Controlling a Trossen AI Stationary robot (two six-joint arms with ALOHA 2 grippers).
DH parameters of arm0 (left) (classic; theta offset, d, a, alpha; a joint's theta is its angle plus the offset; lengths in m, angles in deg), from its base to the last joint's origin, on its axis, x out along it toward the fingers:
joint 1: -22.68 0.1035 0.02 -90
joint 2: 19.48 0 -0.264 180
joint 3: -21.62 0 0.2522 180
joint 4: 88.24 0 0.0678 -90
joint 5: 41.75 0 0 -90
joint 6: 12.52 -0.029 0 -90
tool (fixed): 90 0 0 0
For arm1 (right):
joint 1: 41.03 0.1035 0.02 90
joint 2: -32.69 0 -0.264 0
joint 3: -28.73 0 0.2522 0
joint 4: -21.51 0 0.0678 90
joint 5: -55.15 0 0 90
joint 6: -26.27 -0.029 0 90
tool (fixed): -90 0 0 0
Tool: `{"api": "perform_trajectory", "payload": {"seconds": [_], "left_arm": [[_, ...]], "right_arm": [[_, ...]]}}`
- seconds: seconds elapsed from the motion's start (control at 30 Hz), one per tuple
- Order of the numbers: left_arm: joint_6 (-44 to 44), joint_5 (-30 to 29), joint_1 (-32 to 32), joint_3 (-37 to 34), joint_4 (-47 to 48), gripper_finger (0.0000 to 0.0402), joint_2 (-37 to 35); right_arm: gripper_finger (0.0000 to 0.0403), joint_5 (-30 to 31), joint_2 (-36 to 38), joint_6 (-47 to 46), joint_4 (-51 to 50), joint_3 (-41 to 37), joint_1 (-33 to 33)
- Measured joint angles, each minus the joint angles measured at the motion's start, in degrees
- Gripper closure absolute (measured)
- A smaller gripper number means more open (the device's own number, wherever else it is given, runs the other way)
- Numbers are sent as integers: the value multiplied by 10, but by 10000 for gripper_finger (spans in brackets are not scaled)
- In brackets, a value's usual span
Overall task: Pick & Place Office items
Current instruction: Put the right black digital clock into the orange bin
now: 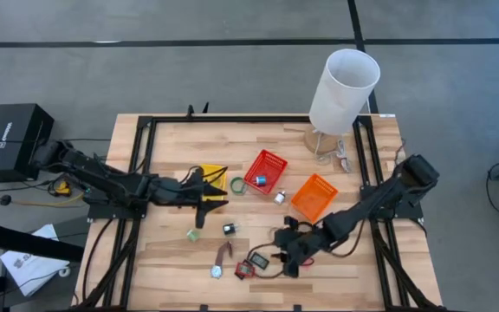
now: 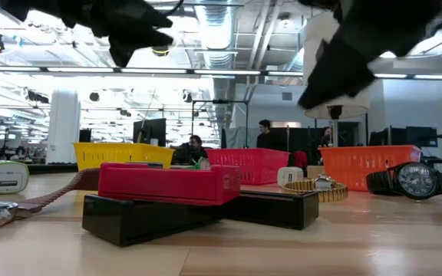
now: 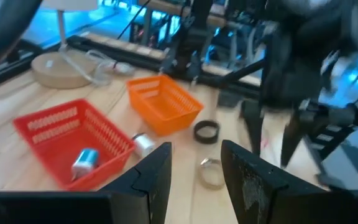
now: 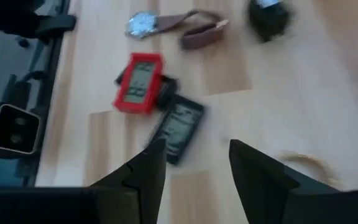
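The right gripper (image 4: 191, 163) hovered with fingers apart just above the black calculator (image 4: 178, 127), the red one (image 4: 139, 83) beyond. It should have centred, then descended squarely. The left gripper (image 3: 194, 168) was moving, spread.

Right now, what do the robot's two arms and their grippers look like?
Both arms are matte black and jointed, with dark cables along them. The left gripper and the right gripper each end in two flat, angular black fingers tapering toward the tips. No markings are visible on them.
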Motion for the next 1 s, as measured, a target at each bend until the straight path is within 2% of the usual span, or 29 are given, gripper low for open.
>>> {"api": "perform_trajectory", "payload": {"seconds": [0.17, 0.37, 0.83, 1.0], "left_arm": [[0, 0, -22, 0, -13, 266, 0], [0, 0, -54, 0, -20, 266, 0], [0, 0, -76, 0, -38, 266, 0], [0, 0, -76, 0, -41, 266, 0]], "right_arm": [[235, 65, -65, -47, -7, 41, 8], [235, 94, -119, -81, -24, 104, 21], [235, 126, -234, -143, -213, 252, 49], [235, 126, -247, -154, -218, 273, 52]]}}
